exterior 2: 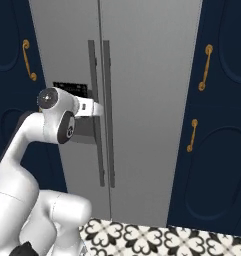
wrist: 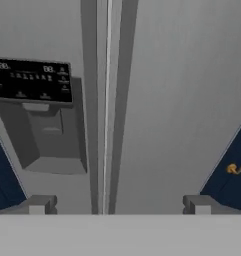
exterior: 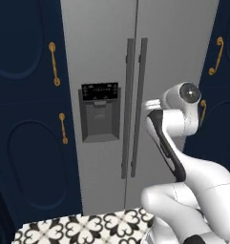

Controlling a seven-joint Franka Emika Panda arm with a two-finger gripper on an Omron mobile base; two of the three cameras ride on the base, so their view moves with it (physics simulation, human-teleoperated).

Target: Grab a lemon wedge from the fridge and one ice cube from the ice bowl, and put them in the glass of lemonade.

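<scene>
In the left base view I see my arm point(exterior: 183, 157) climbing from the lower right, elbow bent, wrist aimed at the fridge point(exterior: 107, 57) in the middle of the frame. In the hand view the claw point(wrist: 119, 204) sits at the bottom edge, jaws spread wide with nothing between them, facing the two closed doors and their bar handles point(wrist: 108, 100). The dispenser point(wrist: 39, 115) is at left. Navy cabinets point(exterior: 26, 119) with gold pulls flank the fridge, and patterned tile floor point(exterior: 83, 228) runs along the bottom.
</scene>
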